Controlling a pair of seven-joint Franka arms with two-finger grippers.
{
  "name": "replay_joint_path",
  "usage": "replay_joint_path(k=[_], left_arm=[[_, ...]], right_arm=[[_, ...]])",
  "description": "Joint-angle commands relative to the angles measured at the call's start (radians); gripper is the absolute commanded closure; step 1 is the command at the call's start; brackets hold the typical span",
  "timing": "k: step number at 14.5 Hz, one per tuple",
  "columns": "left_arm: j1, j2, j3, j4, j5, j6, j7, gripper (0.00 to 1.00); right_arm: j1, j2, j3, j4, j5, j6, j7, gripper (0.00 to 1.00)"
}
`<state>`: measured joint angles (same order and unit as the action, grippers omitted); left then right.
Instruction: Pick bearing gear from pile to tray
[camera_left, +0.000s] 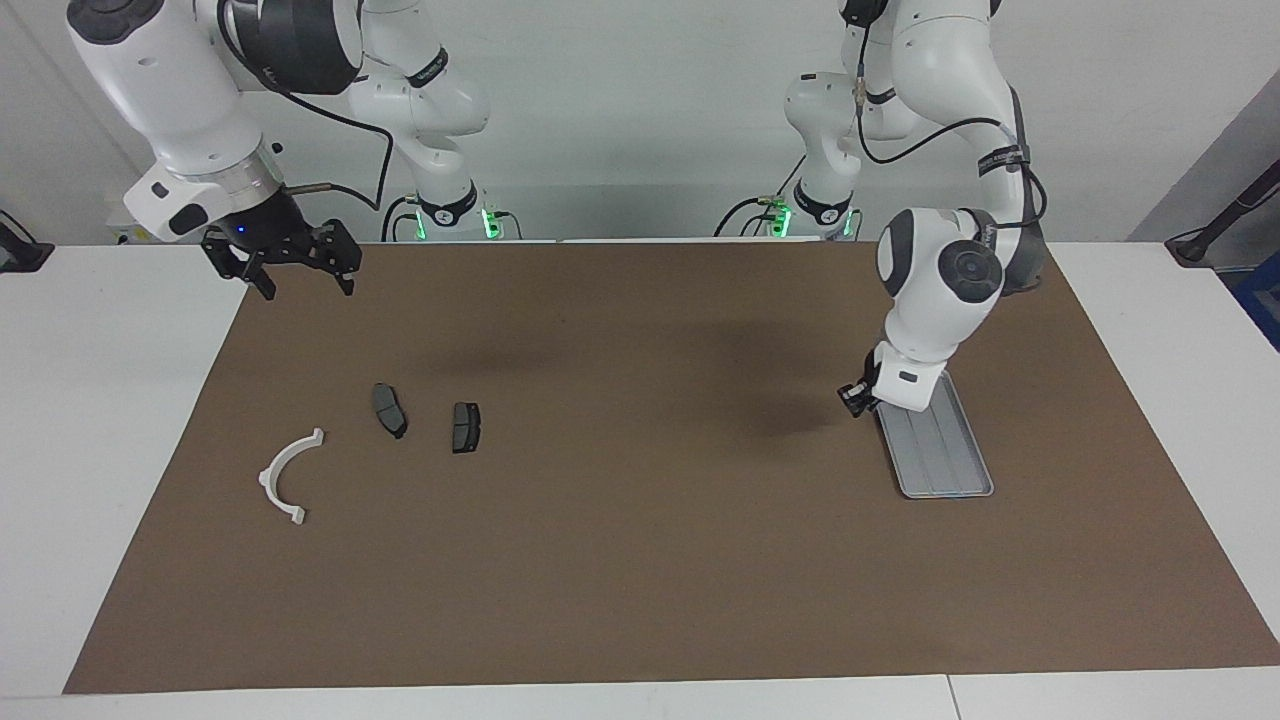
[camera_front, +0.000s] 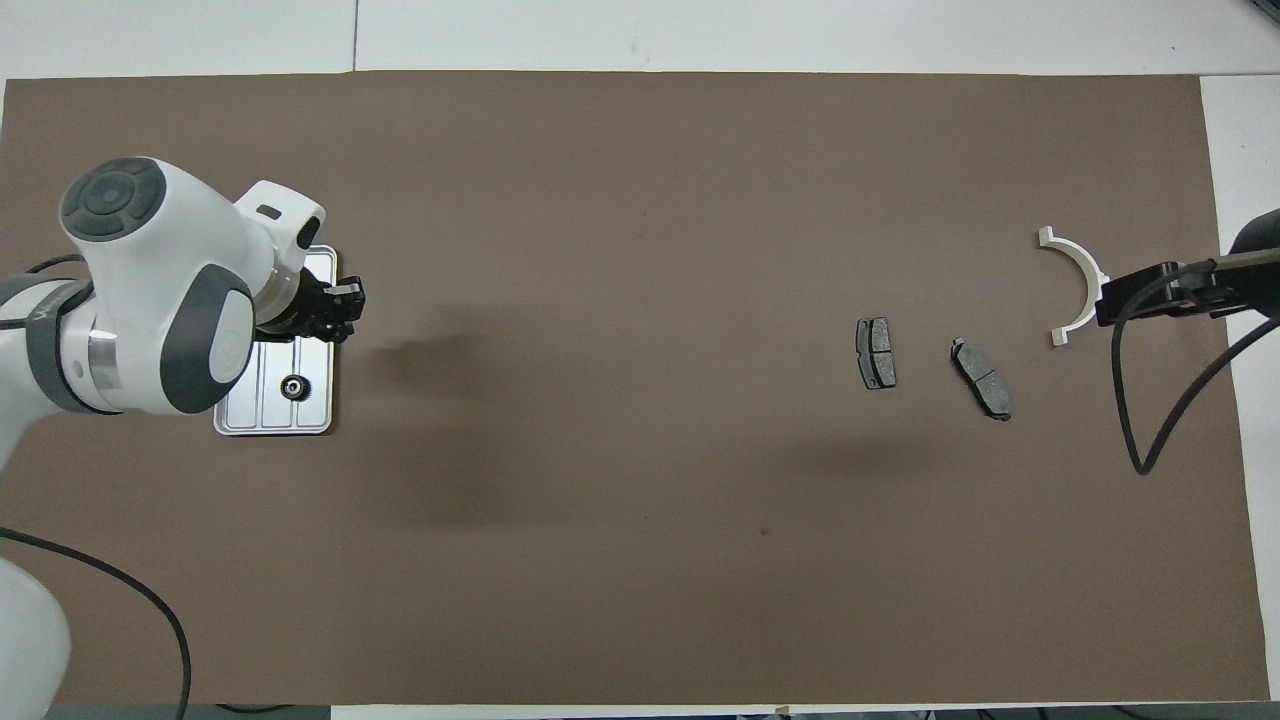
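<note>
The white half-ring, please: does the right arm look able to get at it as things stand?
Probably yes: the right end effector hangs open above the mat near the white half-ring, with nothing between; the brake pads lie aside.

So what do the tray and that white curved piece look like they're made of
The tray looks like bare metal, probably aluminium: silver-grey, a soft sheen, ribbed floor and raised rim. The white curved piece looks like moulded plastic: flat matt white with squared tabs at both ends. Neither can be confirmed by look alone.
</note>
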<state>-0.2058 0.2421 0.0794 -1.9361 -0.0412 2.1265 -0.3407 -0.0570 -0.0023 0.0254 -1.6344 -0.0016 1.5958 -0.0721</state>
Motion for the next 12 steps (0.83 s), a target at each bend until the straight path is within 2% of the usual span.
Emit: replay_joint_path(k=[1,4,6,12], left_arm=[[0.037,-0.020,-0.013,-0.081,-0.002,0.119,0.083,1.00],[0.055,-0.007,-0.012,-0.083,-0.002,0.144,0.138,1.00],[0.091,-0.006,-0.013,-0.083,-0.002,0.150,0.169,1.00],[0.109,0.011,-0.013,-0.133,-0.002,0.250,0.170,0.99]], right_arm=[[-0.014,-0.024,0.010,-0.033,-0.017,0.032,-0.022,0.00],[-0.004,-0.025,0.010,-0.033,-0.076,0.041,-0.022,0.00],[-0.004,-0.025,0.011,-0.035,-0.077,0.041,-0.022,0.00],[-0.012,-0.025,0.011,-0.035,-0.074,0.038,-0.026,0.00]])
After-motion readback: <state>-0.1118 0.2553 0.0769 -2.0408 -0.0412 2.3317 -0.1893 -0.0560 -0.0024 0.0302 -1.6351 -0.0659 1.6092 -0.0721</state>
